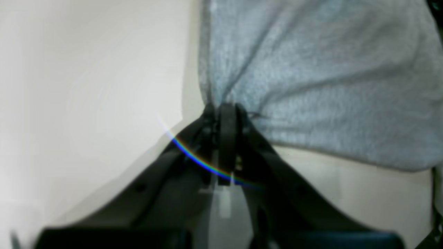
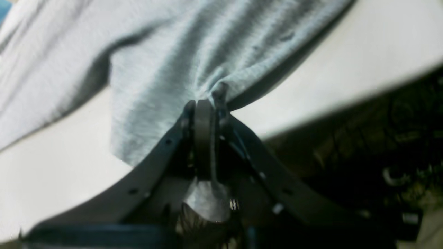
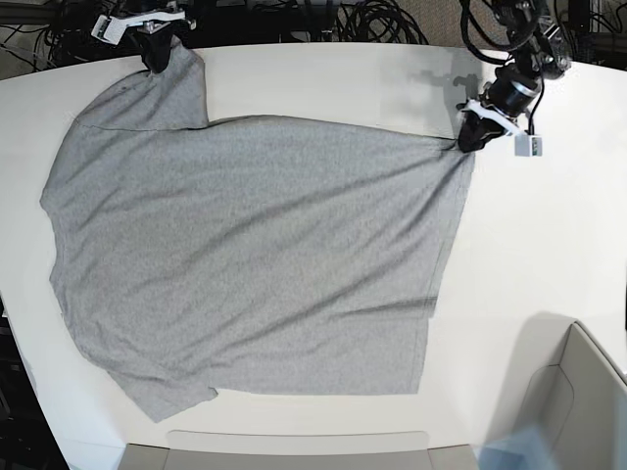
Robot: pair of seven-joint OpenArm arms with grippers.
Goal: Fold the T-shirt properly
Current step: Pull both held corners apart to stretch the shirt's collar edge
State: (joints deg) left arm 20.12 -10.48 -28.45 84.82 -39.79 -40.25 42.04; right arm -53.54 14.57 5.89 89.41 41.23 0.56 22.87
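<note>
Both pincers clamp far T-shirt (image 3: pixel 255 255) corners: left pincer (image 3: pixel 470 137), right pincer (image 3: pixel 157 57).

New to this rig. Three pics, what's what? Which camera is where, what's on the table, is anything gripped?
It is a robot with two arms working at a white table. The wide picture looks down from above. The two close-ups come from cameras on the wrists, each looking along its own black gripper.

A grey T-shirt lies spread on the table, plain side up. At the lower right stands a pale bin.

In the overhead view the left gripper is on the right, shut on an edge of the shirt. The right gripper is at the top left, shut on a corner near the far table edge. The wrist views show the cloth bunched where each one pinches it.
</note>
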